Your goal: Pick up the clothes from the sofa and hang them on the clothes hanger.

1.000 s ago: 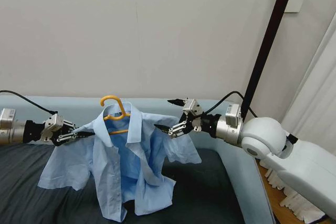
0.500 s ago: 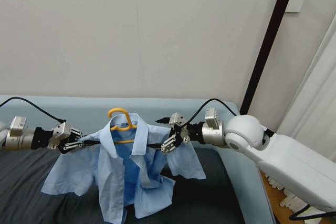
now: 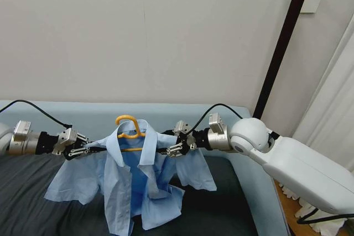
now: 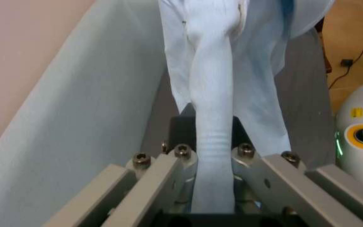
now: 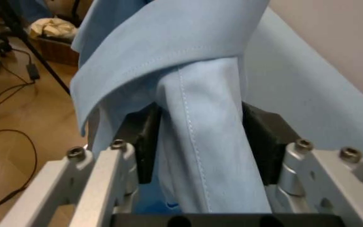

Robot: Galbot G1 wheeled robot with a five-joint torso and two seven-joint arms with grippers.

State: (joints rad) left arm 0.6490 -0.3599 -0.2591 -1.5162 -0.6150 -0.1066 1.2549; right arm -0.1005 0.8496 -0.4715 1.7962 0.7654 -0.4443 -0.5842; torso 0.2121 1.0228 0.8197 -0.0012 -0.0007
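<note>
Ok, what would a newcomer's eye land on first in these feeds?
The light blue shirt on its yellow hanger, held up spread over the sofa at the middle of the head view. The left gripper and right gripper are at it from either side, the left shut on one shoulder, the right still closing on the other. A dark pole rises at the right.

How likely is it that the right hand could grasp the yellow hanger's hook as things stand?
Probably not: the right hand, unlike the left hand, is still closing on a shoulder of the shirt. The hanger hook stands close by with nothing between, but going for it now would leave that side ungripped.
</note>
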